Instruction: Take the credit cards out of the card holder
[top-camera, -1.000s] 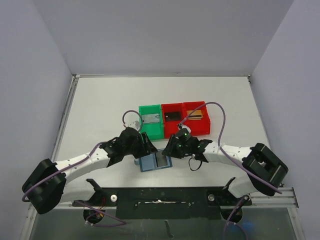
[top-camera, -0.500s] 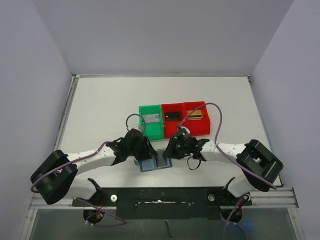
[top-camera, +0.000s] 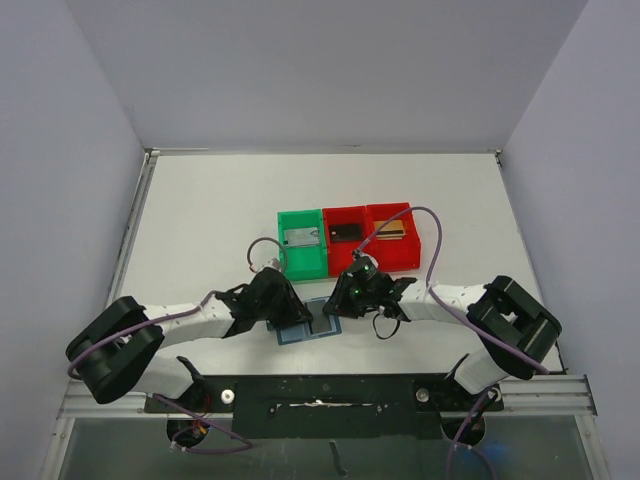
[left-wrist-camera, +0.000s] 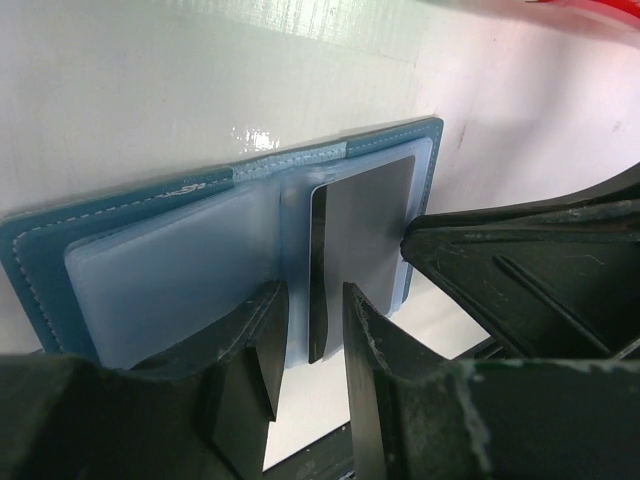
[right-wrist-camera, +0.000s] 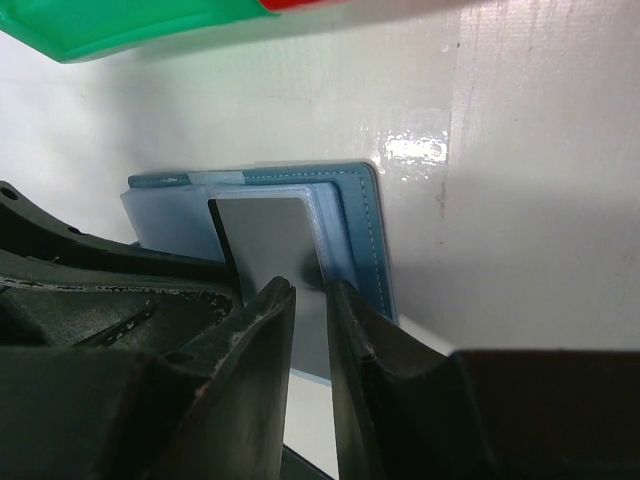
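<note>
1. Over on the left, the left fingers (left-wrist-camera: 250, 370) hover a sliver apart, straddling the long edge of the dark card (left-wrist-camera: 365, 230). There's daylight on both sides and nothing is clamped.
2. The card holder (left-wrist-camera: 120, 225) lies open and flat on the surface (left-wrist-camera: 150, 90), just in front of the green bin (top-camera: 310, 262) and between both arms. It looks light and floppy with soft clear sleeves, so I reckon it drags along unless one panel is pinned.
3. The card looks thin, stiff and slick. Best to pinch its exposed edge and pull straight out.
4. The right fingers (right-wrist-camera: 262, 340) sit a narrow slit apart over the card's near end, holding nothing I can see.
</note>
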